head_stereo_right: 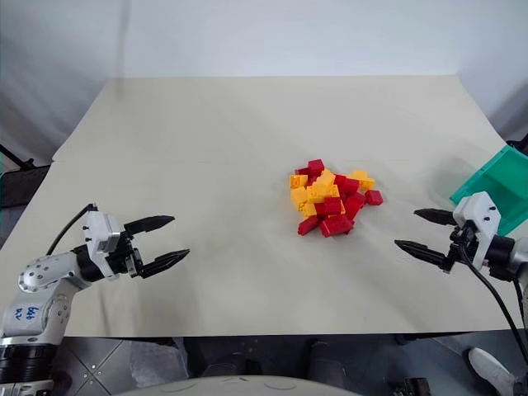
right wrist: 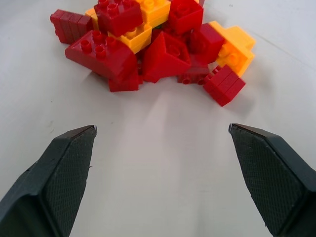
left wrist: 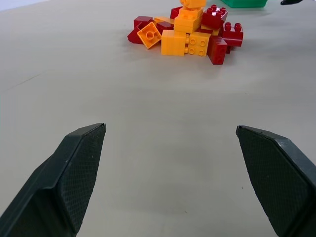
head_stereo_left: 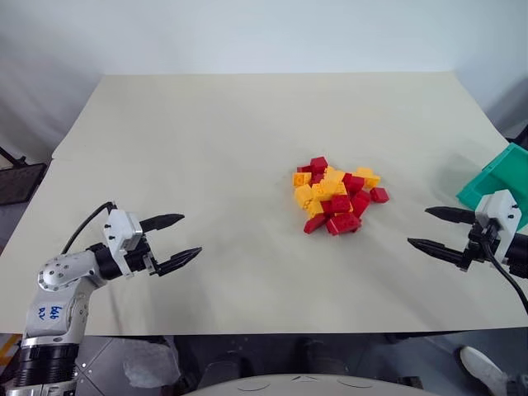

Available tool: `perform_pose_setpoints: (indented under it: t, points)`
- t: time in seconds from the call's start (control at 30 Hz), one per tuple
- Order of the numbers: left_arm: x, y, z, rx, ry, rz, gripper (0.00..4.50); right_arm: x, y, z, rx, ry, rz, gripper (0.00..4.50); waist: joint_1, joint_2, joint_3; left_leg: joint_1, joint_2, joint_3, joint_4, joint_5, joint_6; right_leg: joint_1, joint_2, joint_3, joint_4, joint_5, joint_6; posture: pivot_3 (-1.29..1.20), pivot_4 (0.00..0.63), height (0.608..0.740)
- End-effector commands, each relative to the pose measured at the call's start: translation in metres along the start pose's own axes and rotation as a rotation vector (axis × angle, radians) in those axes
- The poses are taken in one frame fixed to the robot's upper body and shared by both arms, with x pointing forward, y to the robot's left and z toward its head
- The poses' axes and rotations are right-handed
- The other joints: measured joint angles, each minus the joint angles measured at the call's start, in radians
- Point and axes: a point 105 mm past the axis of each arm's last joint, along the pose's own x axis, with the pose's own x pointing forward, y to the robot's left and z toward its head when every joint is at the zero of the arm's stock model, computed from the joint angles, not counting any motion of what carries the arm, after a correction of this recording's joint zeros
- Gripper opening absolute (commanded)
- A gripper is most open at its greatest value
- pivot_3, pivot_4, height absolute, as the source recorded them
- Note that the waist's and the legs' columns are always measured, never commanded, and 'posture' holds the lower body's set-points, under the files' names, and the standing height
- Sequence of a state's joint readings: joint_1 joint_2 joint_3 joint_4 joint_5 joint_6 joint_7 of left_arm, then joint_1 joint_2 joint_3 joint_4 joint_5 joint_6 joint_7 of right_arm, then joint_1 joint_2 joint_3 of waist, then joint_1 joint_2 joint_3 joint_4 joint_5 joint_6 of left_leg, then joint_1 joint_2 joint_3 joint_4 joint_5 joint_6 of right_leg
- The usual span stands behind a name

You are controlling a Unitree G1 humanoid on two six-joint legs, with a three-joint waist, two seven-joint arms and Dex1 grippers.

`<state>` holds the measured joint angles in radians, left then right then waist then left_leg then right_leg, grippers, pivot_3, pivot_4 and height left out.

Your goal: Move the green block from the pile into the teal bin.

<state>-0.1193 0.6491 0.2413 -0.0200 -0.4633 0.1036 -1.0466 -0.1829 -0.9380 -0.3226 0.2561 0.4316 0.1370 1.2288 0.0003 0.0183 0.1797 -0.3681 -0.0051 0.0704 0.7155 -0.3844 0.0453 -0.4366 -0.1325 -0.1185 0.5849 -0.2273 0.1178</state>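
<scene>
Both grippers, left and right (apparently empty), gape wide.

Red and yellow-orange pile, teal bin

I see bare counter between left claw and pile; open lane, nothing in way. Right claw, fingers spread wide, also faces bare strip up to pile's near bricks. Pile itself tightly heaped, red and yellow bricks packed together, little room between them. Teal bin at counter's right edge, just behind right claw. Far half of counter free.
</scene>
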Motion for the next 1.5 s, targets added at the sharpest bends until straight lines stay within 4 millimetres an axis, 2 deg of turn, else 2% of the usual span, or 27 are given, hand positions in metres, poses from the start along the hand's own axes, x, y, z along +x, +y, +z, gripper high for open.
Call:
perform_pose_setpoints:
  t: [0.03,0.13,0.37,0.53,0.63,0.8,0.9,1.0,1.1,1.17,1.23,1.3,1.43,1.5]
  points:
    - [0.003,0.004,0.008,0.051,-0.021,0.002,4.50,-0.006,-0.003,0.013,-0.030,-0.038,-0.028,4.49,0.001,0.000,0.000,0.000,0.000,0.000,0.000,0.000,0.000,0.000,0.000,0.000,0.000,0.000,0.000,0.00,0.150,0.740]
    - [0.005,0.011,0.007,0.012,-0.011,0.055,4.50,-0.006,-0.003,0.011,-0.021,-0.024,-0.036,4.49,0.002,0.000,0.000,0.000,0.000,0.000,0.001,0.000,0.000,0.000,0.000,0.000,0.000,0.000,0.000,0.00,0.150,0.740]
    - [0.006,0.010,0.013,0.032,-0.034,0.049,4.50,-0.005,-0.008,0.008,-0.015,0.013,-0.090,4.49,0.000,0.000,0.000,0.001,0.000,0.000,0.001,0.000,0.000,0.001,0.000,0.000,0.000,0.000,0.000,0.00,0.150,0.740]
    - [0.009,0.008,0.014,0.038,-0.030,0.024,4.50,-0.001,-0.003,0.012,-0.055,0.017,-0.076,4.49,0.001,0.000,0.000,0.001,0.000,0.000,0.001,0.000,0.000,0.001,0.000,0.000,0.001,0.000,0.000,0.00,0.150,0.740]
    - [0.011,0.007,0.017,0.044,-0.047,-0.012,4.50,0.002,0.002,0.026,-0.039,-0.038,-0.061,3.83,0.002,0.000,0.000,0.001,0.000,0.000,0.001,0.000,0.000,0.001,0.000,0.000,0.001,0.000,0.000,0.00,0.150,0.740]
    - [0.019,0.007,0.024,0.050,-0.083,-0.063,4.50,0.015,0.022,0.039,-0.004,-0.050,-0.006,2.16,0.003,0.000,0.000,0.001,0.000,0.000,0.001,0.000,0.000,0.001,0.001,0.000,0.001,0.000,0.000,0.00,0.150,0.740]
    - [0.024,0.010,0.027,0.053,-0.097,-0.091,4.50,0.027,0.038,0.047,0.017,-0.050,0.035,1.09,0.005,0.000,0.000,0.001,0.000,0.000,0.002,0.000,0.000,0.001,0.001,0.000,0.001,0.000,0.000,0.00,0.150,0.740]
    - [0.036,0.009,0.034,0.066,-0.123,-0.162,4.50,0.053,0.068,0.065,0.024,-0.092,0.106,0.07,0.005,0.000,0.000,0.001,0.000,0.000,0.002,0.000,0.000,0.001,0.001,-0.001,0.001,0.000,0.000,0.00,0.150,0.740]
    - [0.041,0.011,0.038,0.071,-0.143,-0.184,4.50,0.064,0.081,0.072,0.028,-0.105,0.128,0.03,0.005,0.000,0.000,0.001,0.000,-0.001,0.003,0.000,0.000,0.001,0.001,0.000,0.002,0.000,0.000,0.00,0.150,0.740]
    - [0.046,0.011,0.039,0.067,-0.145,-0.212,4.50,0.080,0.096,0.082,0.034,-0.143,0.136,0.03,0.006,0.000,0.000,0.000,-0.001,0.000,0.003,0.000,0.000,0.001,0.001,0.000,0.002,0.000,0.000,0.00,0.150,0.740]
    - [0.055,0.012,0.042,0.067,-0.156,-0.240,4.50,0.107,0.113,0.092,0.022,-0.182,0.125,0.03,0.004,-0.001,0.000,0.000,-0.001,0.000,0.003,0.000,0.000,0.001,0.002,-0.001,0.002,0.000,0.000,0.00,0.150,0.740]
    - [0.062,0.013,0.043,0.072,-0.167,-0.253,4.50,0.129,0.119,0.093,0.009,-0.164,0.085,0.03,0.000,-0.001,0.000,0.000,0.000,0.000,0.003,0.001,0.000,0.001,0.002,-0.001,0.003,0.000,0.000,0.00,0.150,0.740]
    - [0.072,0.013,0.046,0.079,-0.190,-0.272,4.50,0.156,0.113,0.080,-0.051,-0.099,-0.002,0.03,0.001,-0.001,0.000,-0.001,-0.001,0.000,0.004,0.001,0.000,0.000,0.002,0.000,0.004,0.000,0.000,0.00,0.150,0.740]
    - [0.076,0.011,0.048,0.080,-0.203,-0.285,4.50,0.166,0.103,0.078,-0.066,-0.103,-0.065,0.03,0.000,-0.002,0.000,-0.002,-0.002,0.000,0.003,0.001,0.000,0.000,0.002,-0.001,0.003,0.000,0.000,0.00,0.150,0.740]
